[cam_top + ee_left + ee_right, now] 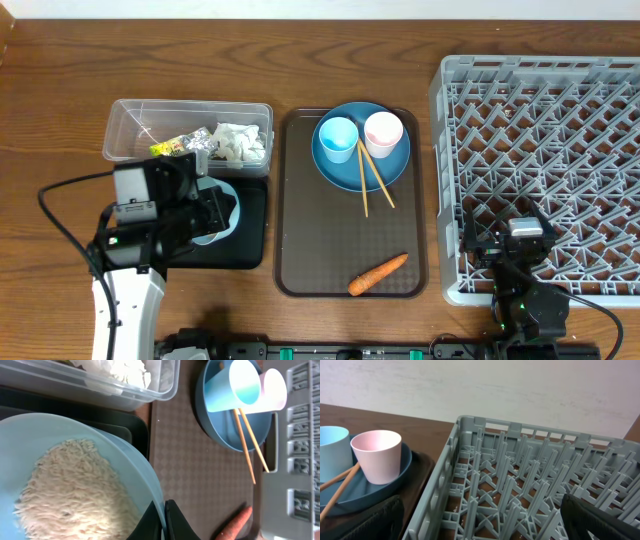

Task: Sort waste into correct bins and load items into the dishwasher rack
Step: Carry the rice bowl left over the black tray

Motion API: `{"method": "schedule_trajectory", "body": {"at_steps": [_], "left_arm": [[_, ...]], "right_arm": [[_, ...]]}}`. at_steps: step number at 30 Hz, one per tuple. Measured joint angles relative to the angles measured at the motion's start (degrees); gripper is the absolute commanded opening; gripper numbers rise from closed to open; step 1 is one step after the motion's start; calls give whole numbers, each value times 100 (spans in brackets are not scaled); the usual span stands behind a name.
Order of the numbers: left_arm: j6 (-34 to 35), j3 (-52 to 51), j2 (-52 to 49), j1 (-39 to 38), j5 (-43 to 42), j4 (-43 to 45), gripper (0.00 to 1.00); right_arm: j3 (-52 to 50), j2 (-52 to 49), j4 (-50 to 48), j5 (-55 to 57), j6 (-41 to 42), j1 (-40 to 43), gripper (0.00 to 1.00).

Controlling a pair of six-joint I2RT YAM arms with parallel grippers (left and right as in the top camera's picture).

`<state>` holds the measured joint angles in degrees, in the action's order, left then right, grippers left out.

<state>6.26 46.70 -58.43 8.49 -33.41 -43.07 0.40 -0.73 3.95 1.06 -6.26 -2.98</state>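
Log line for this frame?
left gripper: shut on bowl rim, rice inside, over black tray | right gripper: open, above rack | carrot: on brown tray

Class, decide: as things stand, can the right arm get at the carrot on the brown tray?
Probably yes. The carrot lies alone near the tray's corner beside the rack, uncovered, and the right pincer is open, empty, close by.

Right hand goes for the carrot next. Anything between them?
The right hand hovers at the dishwasher rack's near left corner, so the rack's left wall and the brown tray's rim lie on the line to the carrot. On the tray itself nothing visible blocks it; the plate sits farther back.
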Motion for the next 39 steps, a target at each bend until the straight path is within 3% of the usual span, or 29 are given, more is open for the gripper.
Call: {"method": "schedule_trajectory", "body": {"at_steps": [17,25,39], "left_arm": [[-1217,-376,-503,1609,-2437,4,6],[-1532,-415,-1191,1888,-3364,-79,6],[-1993,-424,-2514,1939,-4105,-138,6]], "right_arm": [[0,0,0,0,0,0,99],[0,0,-2,0,0,0,99],[0,0,0,0,0,0,99]]}}
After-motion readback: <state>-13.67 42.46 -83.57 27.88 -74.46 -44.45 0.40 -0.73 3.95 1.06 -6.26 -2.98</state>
